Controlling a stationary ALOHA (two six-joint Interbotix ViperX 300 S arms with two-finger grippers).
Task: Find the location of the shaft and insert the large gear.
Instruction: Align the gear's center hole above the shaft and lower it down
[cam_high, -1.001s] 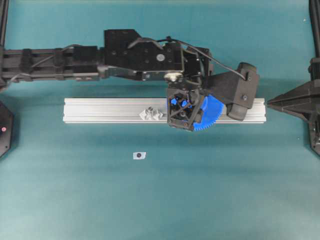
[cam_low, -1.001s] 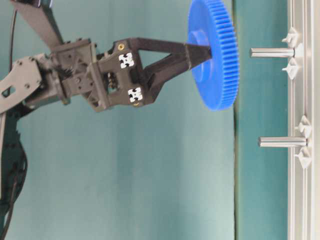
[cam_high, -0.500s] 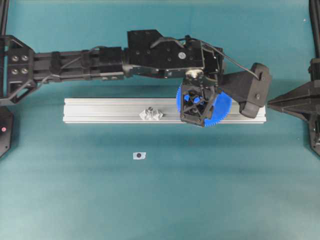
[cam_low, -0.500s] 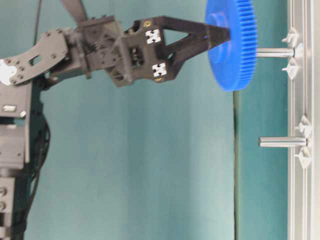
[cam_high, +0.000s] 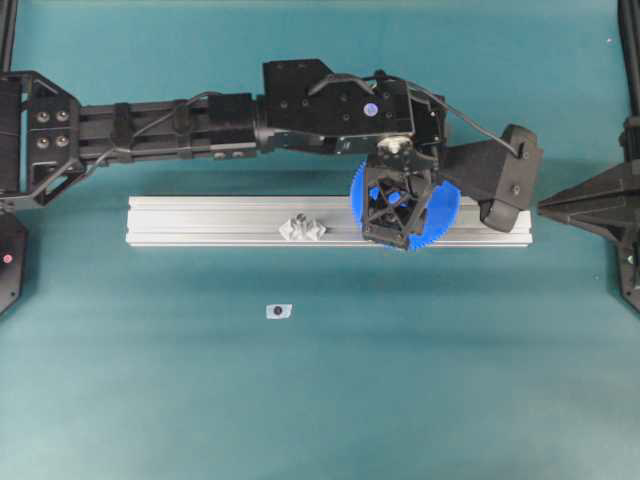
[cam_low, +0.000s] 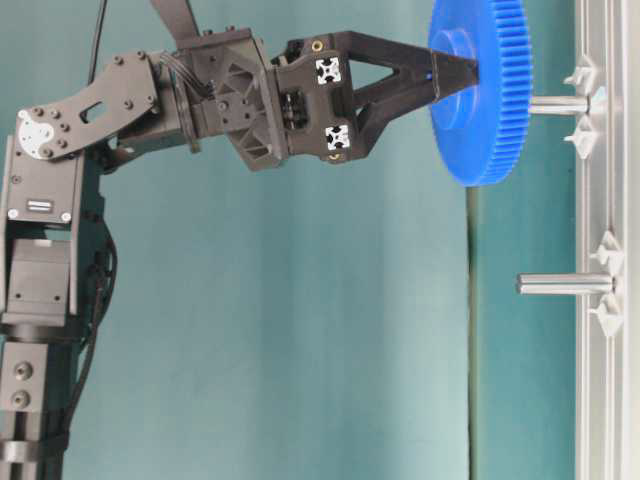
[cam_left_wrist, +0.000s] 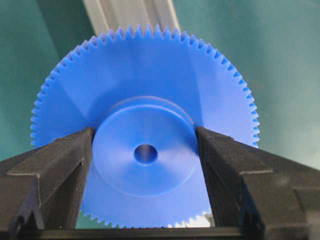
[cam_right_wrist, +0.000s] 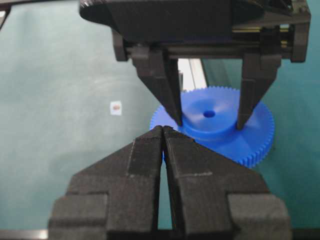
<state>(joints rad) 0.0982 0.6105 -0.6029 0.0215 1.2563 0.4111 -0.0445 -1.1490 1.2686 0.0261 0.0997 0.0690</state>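
- Gear (cam_low: 478, 92): big blue toothed disc, held by its raised hub in the left gripper (cam_left_wrist: 145, 150); fingers (cam_left_wrist: 65, 165) press on either side of the hub, centre hole visible between them in the left wrist view.
- Gear hangs over the right part of the aluminium rail (cam_high: 220, 221); seen from above it is mostly covered by the gripper.
- Shaft (cam_low: 558, 104): thin grey pin standing off the rail with a clear mount on each side. In the table-level view the gear's face sits at the pin's free end; only the part of the pin between gear and rail shows. Cannot tell whether the tip is inside the hole.
- Second pin (cam_low: 565, 284) on the same rail, bare, well apart from the gear.
- Clear mounts (cam_high: 304, 228) near the rail's middle in the overhead view, left of the gear.
- Small white tag with a dark dot (cam_high: 278, 311) lies on the teal tabletop (cam_high: 150, 400), below the rail, apart from everything.
- Right gripper (cam_right_wrist: 163, 131): jaws pressed together, nothing between them, off at the right edge, tips pointing toward the gear.
- Left arm (cam_high: 180, 125) stretches across from the left side above the rail.
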